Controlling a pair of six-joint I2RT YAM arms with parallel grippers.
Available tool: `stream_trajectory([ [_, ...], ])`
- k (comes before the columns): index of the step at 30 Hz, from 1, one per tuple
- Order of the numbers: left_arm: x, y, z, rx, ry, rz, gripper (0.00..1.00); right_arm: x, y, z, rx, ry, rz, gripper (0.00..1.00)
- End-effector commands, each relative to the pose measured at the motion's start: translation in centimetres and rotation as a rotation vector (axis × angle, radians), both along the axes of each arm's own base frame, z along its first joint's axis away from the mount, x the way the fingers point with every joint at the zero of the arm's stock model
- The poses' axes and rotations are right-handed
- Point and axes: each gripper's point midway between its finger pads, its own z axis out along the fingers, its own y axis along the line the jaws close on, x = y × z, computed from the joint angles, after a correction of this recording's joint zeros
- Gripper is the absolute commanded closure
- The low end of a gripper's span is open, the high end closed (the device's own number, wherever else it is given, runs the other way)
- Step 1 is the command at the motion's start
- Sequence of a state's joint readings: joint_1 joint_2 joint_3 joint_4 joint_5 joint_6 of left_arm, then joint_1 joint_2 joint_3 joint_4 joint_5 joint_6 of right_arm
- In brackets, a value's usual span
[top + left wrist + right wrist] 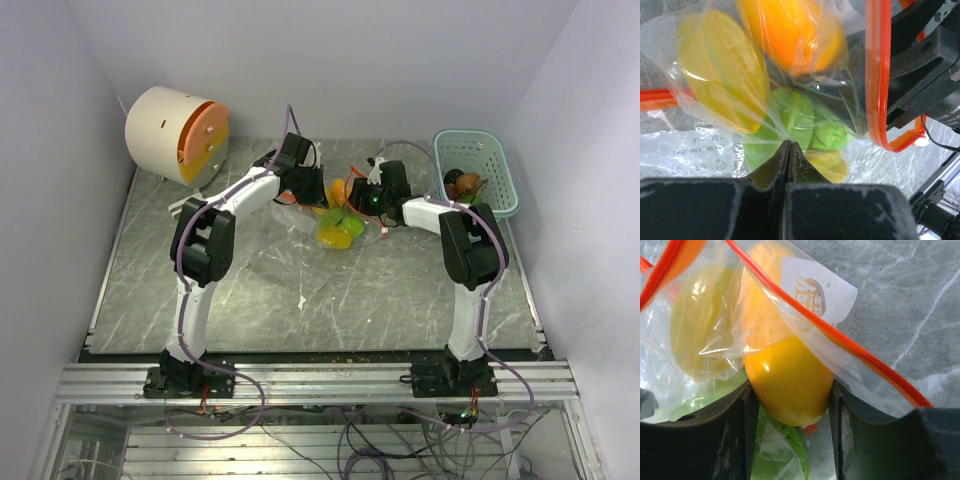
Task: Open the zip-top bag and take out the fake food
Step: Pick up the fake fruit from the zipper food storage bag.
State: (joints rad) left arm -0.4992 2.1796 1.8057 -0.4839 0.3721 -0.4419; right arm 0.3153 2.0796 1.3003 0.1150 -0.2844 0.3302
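Observation:
The clear zip-top bag (322, 214) lies mid-table between both grippers, its red-orange zip strip (875, 75) hanging open in a loop. Inside it, fake food shows through the film: an orange piece (790, 35), a yellow piece (722, 70) and green pieces (800, 120). My left gripper (790, 144) is shut, its tips pinching the bag's thin plastic just below the green pieces. My right gripper (790, 390) reaches into the bag's mouth under the strip (840, 335), both fingers pressed against a yellow-orange fruit (787, 375). In the top view the left gripper (318, 190) and right gripper (360, 200) face each other across the bag.
A pale teal basket (505, 185) stands at the back right and holds brown and green toy pieces (465, 185). A white drum with an orange face (175, 135) sits at the back left. The marble tabletop (300, 290) stretches toward the arm bases.

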Motion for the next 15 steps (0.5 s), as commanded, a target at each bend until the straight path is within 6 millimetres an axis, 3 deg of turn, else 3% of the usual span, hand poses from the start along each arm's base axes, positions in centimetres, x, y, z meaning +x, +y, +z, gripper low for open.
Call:
stream_trajectory([
  [1, -0.2, 0.0, 0.0, -0.020, 0.018, 0.001, 0.93, -0.1, -0.5, 3.1, -0.002, -0.079, 0.009, 0.71],
  [6, 0.5, 1.3, -0.1, -0.027, 0.025, 0.079, 0.93, -1.4, -1.1, 5.0, -0.018, -0.087, 0.010, 0.80],
  [15, 2.7, 5.4, 0.1, -0.042, 0.028, 0.250, 0.93, -3.5, -3.5, 8.1, -0.042, -0.069, -0.025, 0.82],
])
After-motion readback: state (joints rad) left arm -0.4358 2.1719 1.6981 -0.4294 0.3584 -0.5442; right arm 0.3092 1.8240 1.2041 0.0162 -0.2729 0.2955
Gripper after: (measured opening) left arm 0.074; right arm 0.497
